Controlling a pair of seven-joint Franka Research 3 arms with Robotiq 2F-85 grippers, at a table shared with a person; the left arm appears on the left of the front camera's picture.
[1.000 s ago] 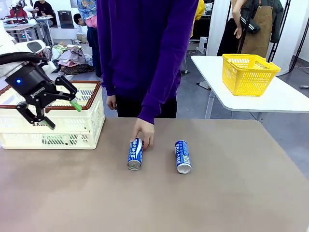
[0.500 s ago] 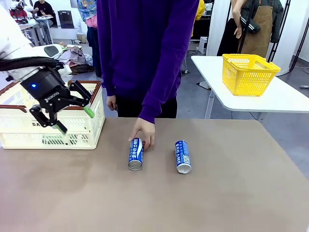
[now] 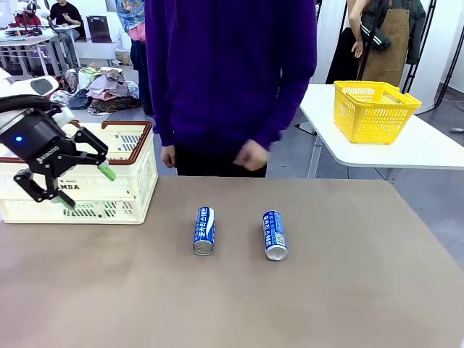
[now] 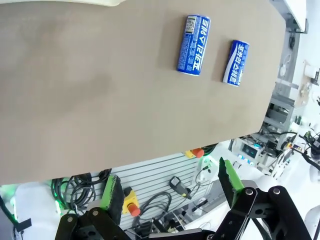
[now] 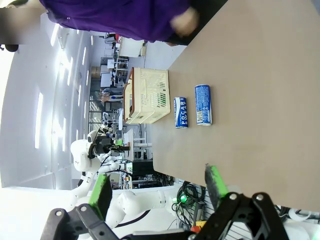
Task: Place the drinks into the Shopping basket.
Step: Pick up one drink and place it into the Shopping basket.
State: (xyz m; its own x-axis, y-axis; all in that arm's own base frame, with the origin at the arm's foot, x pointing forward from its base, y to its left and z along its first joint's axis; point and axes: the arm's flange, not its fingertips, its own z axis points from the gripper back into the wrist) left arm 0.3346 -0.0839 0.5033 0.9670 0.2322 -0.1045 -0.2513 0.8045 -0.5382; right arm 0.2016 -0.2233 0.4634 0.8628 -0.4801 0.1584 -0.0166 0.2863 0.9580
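Left claw [image 3: 87,187] spread, empty, at the bench's [image 3: 326,297] left edge — the nearer slim blue metal can [image 3: 204,230] (lying sideways) may roll if clipped.

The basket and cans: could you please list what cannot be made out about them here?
- Basket inside, front view: hidden by its near wall and the open left gripper, so its contents cannot be told.
- Basket, left wrist view: cut off by the top edge.
- Fine print on the left can and right can, front view: too small.
- Person's hand, front view: blurred.
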